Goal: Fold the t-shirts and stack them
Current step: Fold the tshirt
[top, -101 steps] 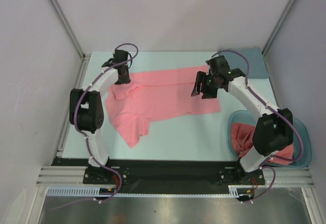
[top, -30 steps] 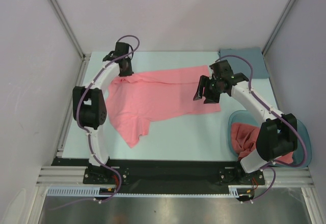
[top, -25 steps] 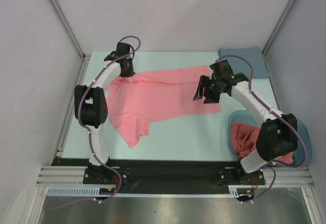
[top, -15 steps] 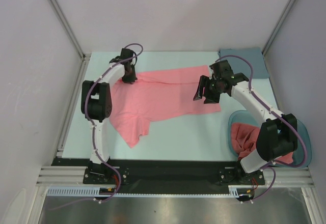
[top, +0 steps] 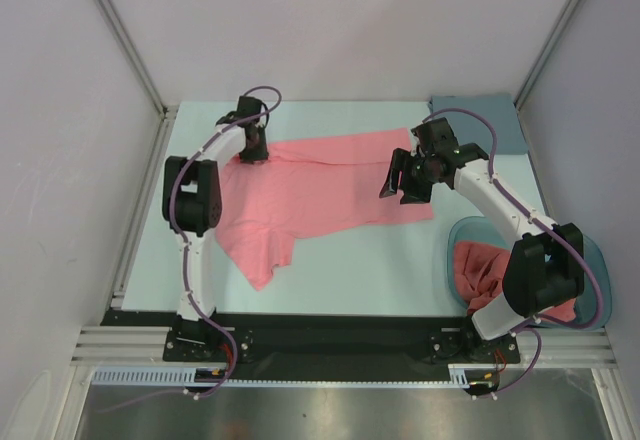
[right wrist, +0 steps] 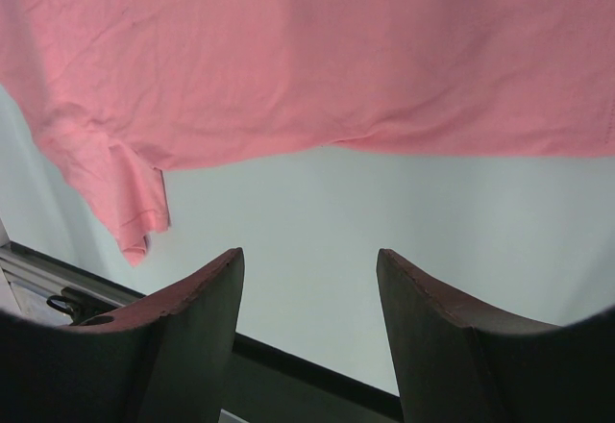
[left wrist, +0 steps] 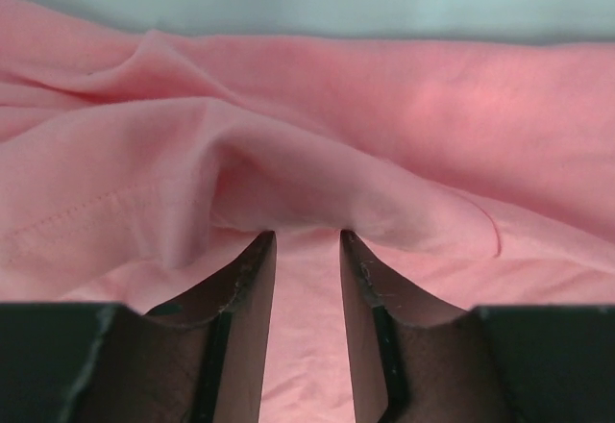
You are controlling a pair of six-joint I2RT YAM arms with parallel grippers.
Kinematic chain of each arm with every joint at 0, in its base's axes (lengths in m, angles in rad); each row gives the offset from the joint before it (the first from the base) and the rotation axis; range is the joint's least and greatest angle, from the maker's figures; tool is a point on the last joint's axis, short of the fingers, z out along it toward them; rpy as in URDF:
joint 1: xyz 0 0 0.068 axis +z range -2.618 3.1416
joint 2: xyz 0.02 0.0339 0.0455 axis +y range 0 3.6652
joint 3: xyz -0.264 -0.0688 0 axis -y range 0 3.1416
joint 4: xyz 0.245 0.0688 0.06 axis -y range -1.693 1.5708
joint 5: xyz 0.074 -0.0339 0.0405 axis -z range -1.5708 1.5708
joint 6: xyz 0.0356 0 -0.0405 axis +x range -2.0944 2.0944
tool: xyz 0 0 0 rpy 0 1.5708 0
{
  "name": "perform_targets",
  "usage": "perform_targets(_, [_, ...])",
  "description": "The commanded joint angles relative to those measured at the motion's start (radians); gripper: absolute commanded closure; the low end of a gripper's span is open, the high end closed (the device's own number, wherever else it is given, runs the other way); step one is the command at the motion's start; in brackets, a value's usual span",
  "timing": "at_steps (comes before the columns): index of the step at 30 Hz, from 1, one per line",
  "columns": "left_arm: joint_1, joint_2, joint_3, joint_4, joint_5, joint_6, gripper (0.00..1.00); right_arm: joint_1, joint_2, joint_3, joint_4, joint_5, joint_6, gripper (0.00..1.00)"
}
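Note:
A salmon-pink t-shirt [top: 320,185] lies spread across the middle of the table, with one part reaching toward the near left. My left gripper [top: 255,148] is at the shirt's far left corner. In the left wrist view its jaws [left wrist: 307,236] stand narrowly apart, with flat shirt fabric [left wrist: 384,125] between them and a raised fold across the fingertips. My right gripper [top: 400,188] hovers open over the shirt's right end. In the right wrist view it [right wrist: 307,255] is empty, with the shirt [right wrist: 336,48] beyond it. More pink t-shirts [top: 480,265] lie bunched in the tub.
A teal translucent tub [top: 590,260] stands at the near right beside the right arm's base. A grey-blue cloth [top: 500,120] lies at the far right corner. Bare pale table [right wrist: 384,211] shows below the shirt's near edge. Walls close in on three sides.
My left gripper has moved right along the shirt's far edge to its far left corner, and the fabric there has bunched. The right gripper has barely shifted.

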Motion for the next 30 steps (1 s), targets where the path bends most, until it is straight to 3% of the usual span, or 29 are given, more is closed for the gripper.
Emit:
perform_targets(1, [0.020,0.026,0.062,0.016,-0.019,0.025,0.61,0.001,-0.009,0.034,-0.016,0.009,-0.013,0.37])
perform_targets(11, [0.026,0.094,0.168,-0.005,0.006,0.051,0.60,0.004,-0.004,0.030,-0.016,0.012,-0.011,0.36])
perform_targets(21, [0.026,0.098,0.176,-0.010,0.026,0.042,0.68,0.007,0.002,0.034,-0.016,0.012,-0.008,0.36])
perform_targets(26, [0.027,0.117,0.191,-0.028,0.029,0.033,0.83,0.007,0.006,0.044,-0.021,0.012,-0.011,0.36])
perform_targets(30, [0.026,0.092,0.173,-0.022,0.027,0.030,0.90,0.009,0.003,0.046,-0.024,0.015,-0.014,0.36])
